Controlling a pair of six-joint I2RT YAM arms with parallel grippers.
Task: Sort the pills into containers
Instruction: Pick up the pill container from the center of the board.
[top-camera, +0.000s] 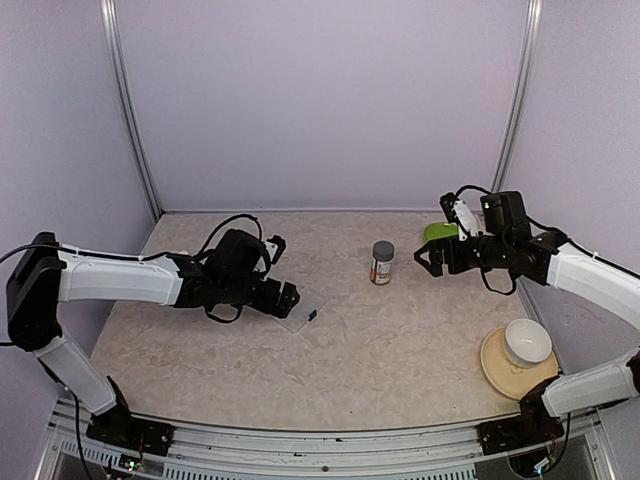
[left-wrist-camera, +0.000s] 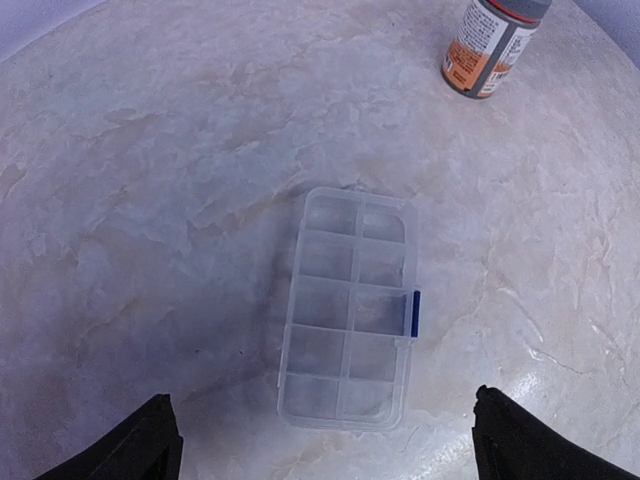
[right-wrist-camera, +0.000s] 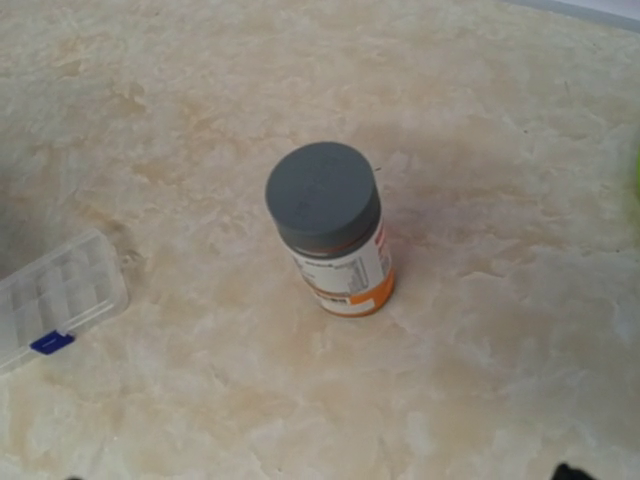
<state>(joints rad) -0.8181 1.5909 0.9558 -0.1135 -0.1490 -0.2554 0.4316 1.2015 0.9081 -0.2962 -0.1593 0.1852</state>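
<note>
The containers are the compartments of a clear flat pill box (top-camera: 302, 311) (left-wrist-camera: 350, 310) with a small dark blue latch on one long side; it lies closed-looking and flat on the table. In the right wrist view the pill box (right-wrist-camera: 55, 295) shows at the left edge. No pills show in any view. My left gripper (top-camera: 288, 297) (left-wrist-camera: 335, 450) hovers just left of the box, jaws wide open and empty, the box lying ahead between the fingertips (left-wrist-camera: 150, 445). My right gripper (top-camera: 428, 262) hangs open and empty to the right of a grey-capped bottle (top-camera: 382, 263) (right-wrist-camera: 335, 235).
The bottle (left-wrist-camera: 492, 45) stands upright mid-table, white and orange label, cap on. A green plate (top-camera: 438, 231) lies behind the right gripper. A white bowl (top-camera: 527, 341) sits on a tan plate (top-camera: 498, 368) at the front right. Walls enclose the table.
</note>
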